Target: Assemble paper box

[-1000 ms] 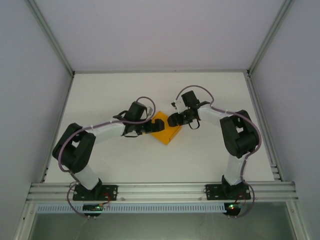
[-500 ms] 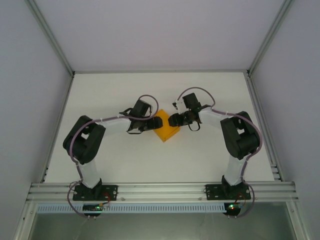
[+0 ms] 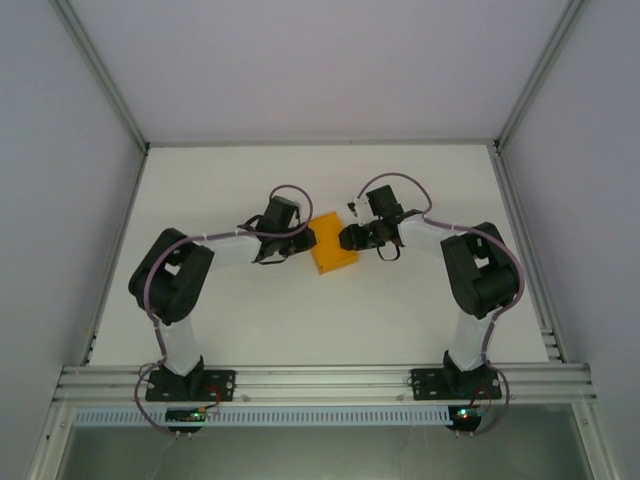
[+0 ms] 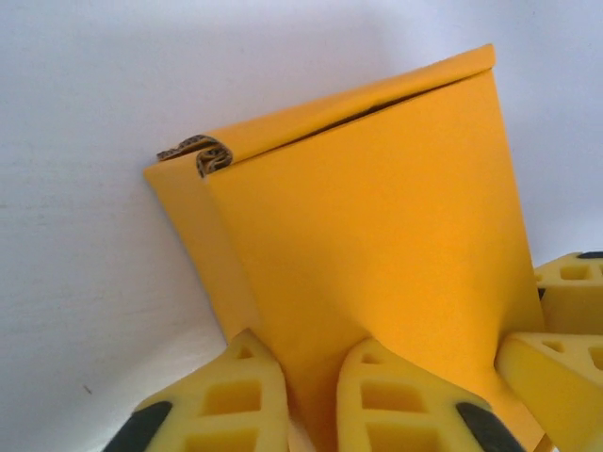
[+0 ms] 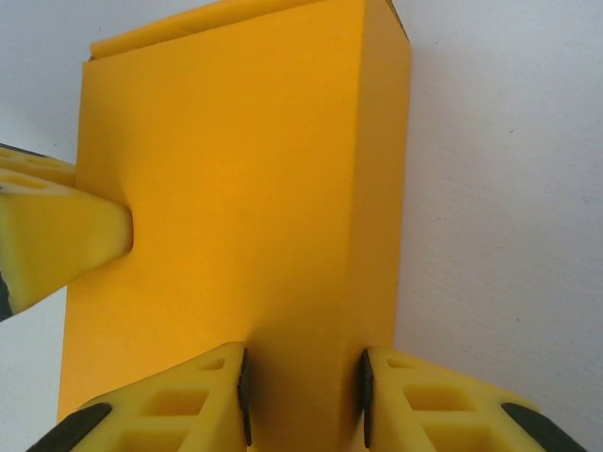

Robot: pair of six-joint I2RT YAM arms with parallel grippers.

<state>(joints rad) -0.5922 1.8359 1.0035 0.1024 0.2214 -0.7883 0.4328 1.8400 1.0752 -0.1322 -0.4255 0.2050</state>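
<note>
White matte table (image 3: 250, 320). Ribbed metal rail (image 3: 320, 381) along its near edge. Slim metal posts (image 3: 103, 75) rising from the far corners. Plain grey walls (image 3: 320, 60) around.

One paper box (image 3: 333, 254), two arms (image 3: 222, 248); one table (image 3: 420, 185)

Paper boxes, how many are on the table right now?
1. The paper box lies centrally on the table, clamped between the left gripper and the right gripper. None seems hidden.
</note>
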